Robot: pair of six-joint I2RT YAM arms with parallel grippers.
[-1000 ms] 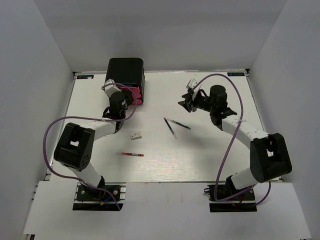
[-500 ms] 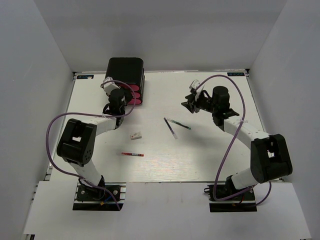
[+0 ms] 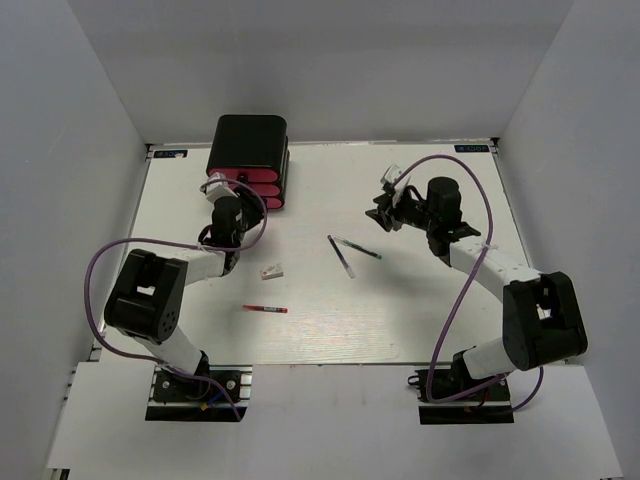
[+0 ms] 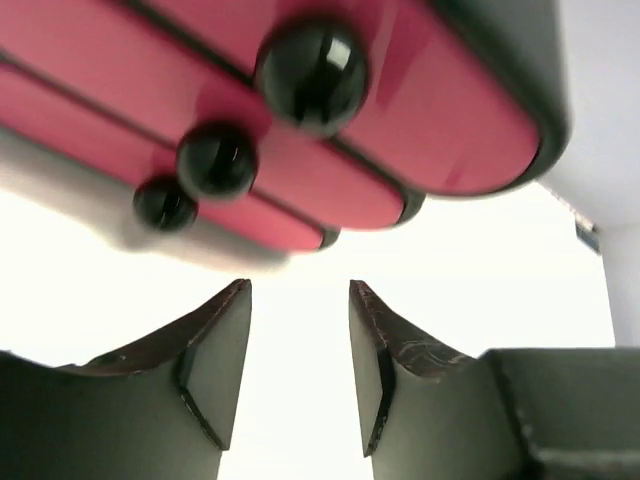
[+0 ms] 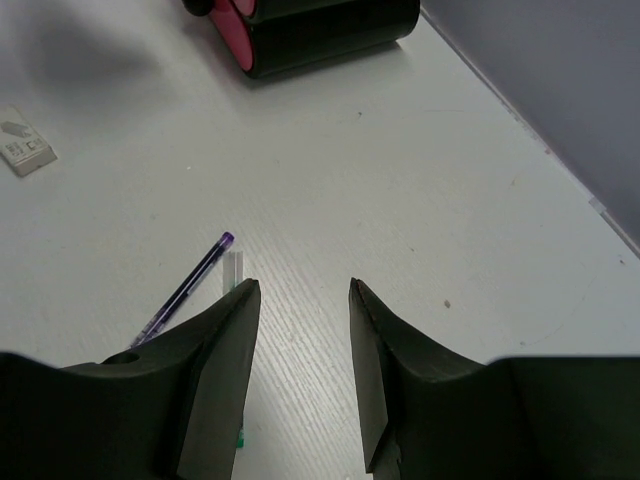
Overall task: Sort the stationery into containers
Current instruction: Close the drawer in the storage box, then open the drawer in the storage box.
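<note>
The black chest with three pink drawers stands at the far left. The left wrist view shows the drawer fronts and their black knobs close up. My left gripper is open and empty just in front of them. My right gripper is open and empty above the table, right of the pens. A dark blue pen and a thin green-tipped pen lie in a V at the centre. A white eraser and a red pen lie nearer. The markers are out of view.
White walls close in the table on the left, right and far sides. Purple cables loop off both arms. The chest also shows at the top of the right wrist view.
My left gripper has drawn back a little from the drawer fronts, which now show fully. My right gripper has moved slightly right and nearer. The stationery has not moved.
</note>
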